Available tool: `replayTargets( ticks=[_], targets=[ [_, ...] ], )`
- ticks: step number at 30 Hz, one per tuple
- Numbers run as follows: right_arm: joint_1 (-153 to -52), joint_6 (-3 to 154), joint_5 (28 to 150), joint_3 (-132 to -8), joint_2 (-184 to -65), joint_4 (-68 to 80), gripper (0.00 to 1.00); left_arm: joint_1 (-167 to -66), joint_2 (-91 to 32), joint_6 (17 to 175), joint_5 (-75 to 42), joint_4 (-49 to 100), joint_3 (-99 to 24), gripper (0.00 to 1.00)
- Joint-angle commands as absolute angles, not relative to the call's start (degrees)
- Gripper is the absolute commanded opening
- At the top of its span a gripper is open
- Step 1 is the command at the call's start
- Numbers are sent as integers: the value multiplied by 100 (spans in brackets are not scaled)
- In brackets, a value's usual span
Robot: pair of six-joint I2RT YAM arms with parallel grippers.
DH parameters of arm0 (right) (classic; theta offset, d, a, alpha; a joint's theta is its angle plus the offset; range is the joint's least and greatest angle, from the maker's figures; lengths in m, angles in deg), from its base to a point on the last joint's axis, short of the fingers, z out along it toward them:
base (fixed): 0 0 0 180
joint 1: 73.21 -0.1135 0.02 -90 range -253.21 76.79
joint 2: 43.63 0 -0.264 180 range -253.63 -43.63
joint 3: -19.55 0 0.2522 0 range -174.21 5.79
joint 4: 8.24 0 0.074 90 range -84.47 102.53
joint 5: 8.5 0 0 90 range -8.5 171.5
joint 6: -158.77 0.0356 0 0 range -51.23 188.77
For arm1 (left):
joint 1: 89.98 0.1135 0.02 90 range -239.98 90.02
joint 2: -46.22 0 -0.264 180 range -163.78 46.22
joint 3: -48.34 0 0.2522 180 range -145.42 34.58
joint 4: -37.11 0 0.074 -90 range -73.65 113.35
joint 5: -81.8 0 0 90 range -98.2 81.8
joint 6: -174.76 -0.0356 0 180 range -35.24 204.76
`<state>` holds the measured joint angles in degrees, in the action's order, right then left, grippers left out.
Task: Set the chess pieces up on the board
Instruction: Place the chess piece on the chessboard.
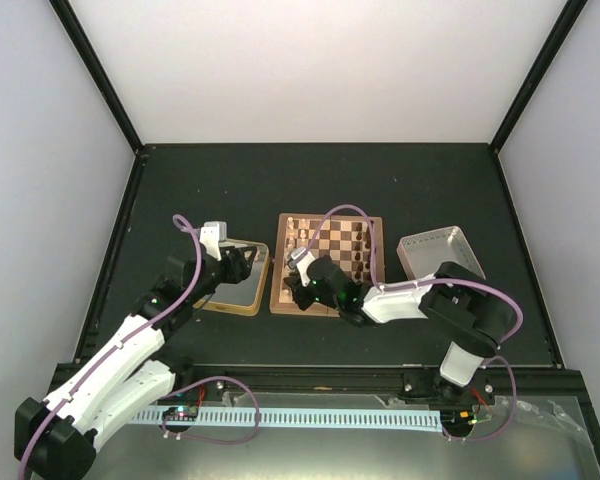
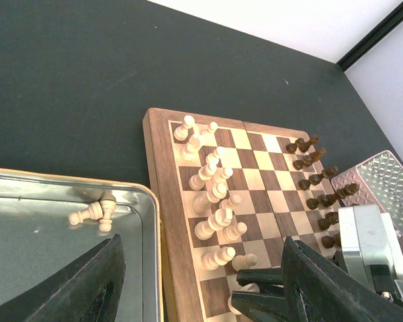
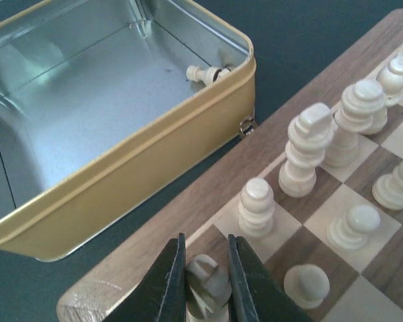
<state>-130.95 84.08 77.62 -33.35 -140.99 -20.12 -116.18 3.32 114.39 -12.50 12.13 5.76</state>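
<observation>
1. Right wrist view: the right gripper (image 3: 207, 285) has its black fingers drawn in to a narrow gap, clamped on a cream piece (image 3: 207, 292) with a notched crown. It stands one square in from the near corner of the board (image 3: 201, 208), so it is judged a knight going to its home square.
2. Board: wood with tan and dark squares and a reddish border, lying between the tin (image 3: 121, 181) and the tray (image 2: 383, 174).
3. Chess pieces: turned wood. The cream ones (image 2: 215, 194) crowd the tin side and the dark ones (image 2: 316, 181) line the tray side.
4. Tin: gold wall, bright metal floor, rounded corners, just beside the board. It holds two cream pieces (image 2: 94, 213), at least one on its side.
5. Left gripper (image 2: 203, 268): jaws spread wide and holding nothing, poised over the tin, likely to fetch those two.
6. Tray: pinkish with a dimpled surface.
</observation>
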Motion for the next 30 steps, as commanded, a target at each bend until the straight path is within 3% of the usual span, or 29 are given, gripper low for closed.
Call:
replayTargets(
  ticks=[1,16,30],
  targets=[
    [-13104,8285,7706,-3587,-14277,-2302,12,-11600,323,11426,-1304,1108,316,65],
    [-13104,8387,7664,-3727,-14448,-2190,26,-11600,313,11420,-1304,1096,307,65],
    [-13019,8822,7520,-3720,-13262,-1588,33,-11595,245,11468,-1360,1075,315,66]
  ],
)
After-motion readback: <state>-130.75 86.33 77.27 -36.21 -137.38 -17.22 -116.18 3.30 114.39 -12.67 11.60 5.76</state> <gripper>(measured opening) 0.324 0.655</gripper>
